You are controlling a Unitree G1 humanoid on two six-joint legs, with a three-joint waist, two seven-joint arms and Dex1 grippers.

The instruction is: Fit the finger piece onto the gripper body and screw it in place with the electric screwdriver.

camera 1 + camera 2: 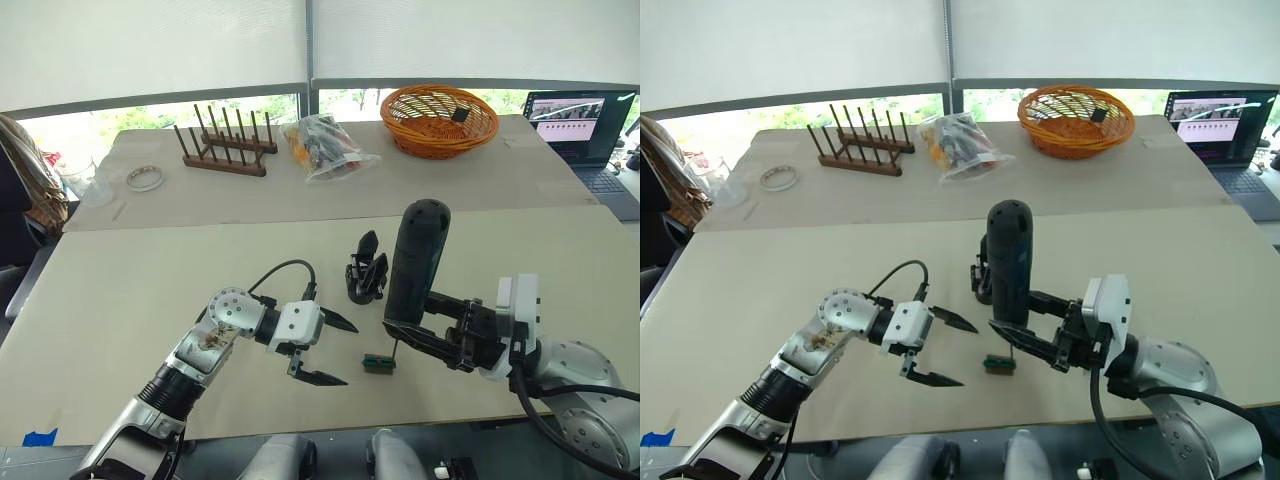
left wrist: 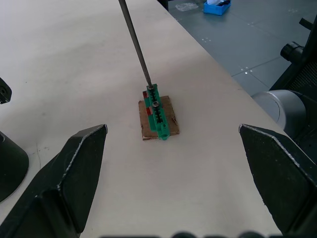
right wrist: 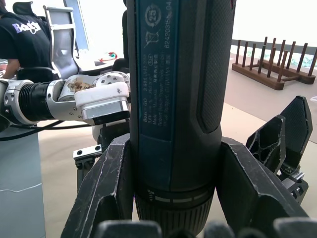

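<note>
The electric screwdriver (image 1: pixel 415 265) stands upright in my right gripper (image 1: pixel 407 330), which is shut around the lower part of its thick black handle (image 3: pixel 173 99). Its thin silver bit (image 2: pixel 136 42) points down and its tip rests on a small green block (image 1: pixel 378 362) lying on a brown pad on the table. The gripper body (image 1: pixel 366 270) stands just behind, with black points sticking up; I cannot tell the finger piece apart from it. My left gripper (image 1: pixel 349 354) hovers open left of the green block, its fingers (image 2: pixel 74 168) wide apart and pointing toward it, just short of it.
On the far table are a wooden rack (image 1: pixel 225 145), a plastic bag of parts (image 1: pixel 325 147), an orange basket (image 1: pixel 440 118), a tape roll (image 1: pixel 145 178) and a laptop (image 1: pixel 580 120). The table's front edge (image 1: pixel 300 425) is close. A person (image 3: pixel 20 39) stands beyond my left arm.
</note>
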